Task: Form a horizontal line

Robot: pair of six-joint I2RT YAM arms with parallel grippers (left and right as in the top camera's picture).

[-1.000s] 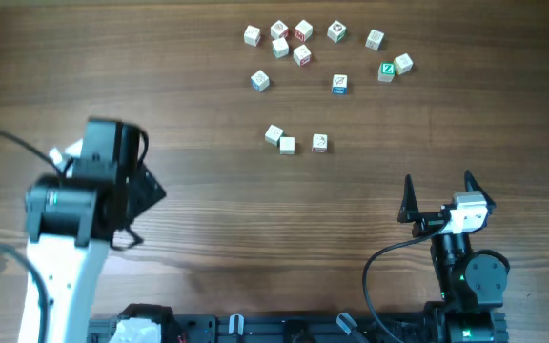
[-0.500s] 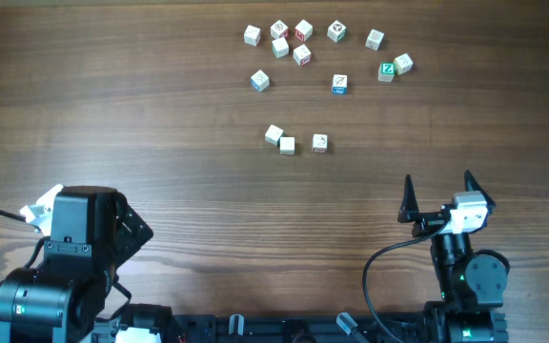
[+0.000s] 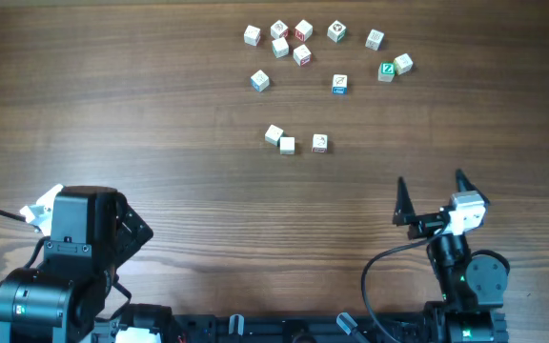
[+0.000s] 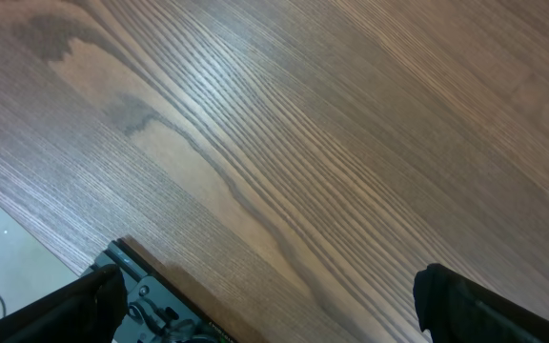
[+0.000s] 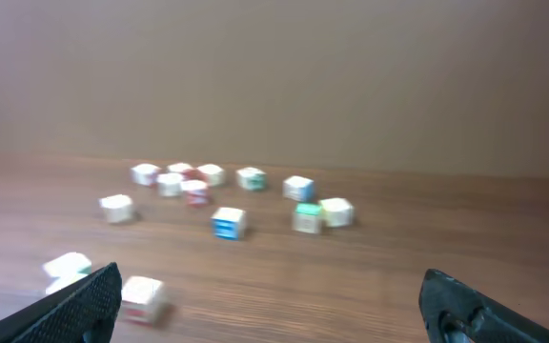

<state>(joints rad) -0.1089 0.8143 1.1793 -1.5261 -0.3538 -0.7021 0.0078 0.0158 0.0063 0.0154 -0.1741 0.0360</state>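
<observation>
Three small whitish cubes lie mid-table. Two of them (image 3: 274,134) (image 3: 287,145) sit close together on a slant. The third (image 3: 319,143), with a red mark, lies apart to their right, so no touching row of three shows. In the right wrist view the red-marked cube (image 5: 144,295) is blurred, low on the left. My left gripper (image 3: 130,232) is open and empty at the near left edge, over bare wood in its wrist view (image 4: 265,291). My right gripper (image 3: 430,183) is open and empty, near and to the right of the cubes, and faces them in its wrist view (image 5: 270,286).
Several loose letter cubes are scattered at the far side, among them a blue one (image 3: 339,85) and a green one (image 3: 386,70). They also show in the right wrist view, the blue one (image 5: 228,222) nearest. The table's near edge (image 4: 160,276) runs under the left gripper.
The left arm has drawn back from mid-left to the near left corner and now rests there. The right gripper has shifted slightly left. The cubes have not moved.
</observation>
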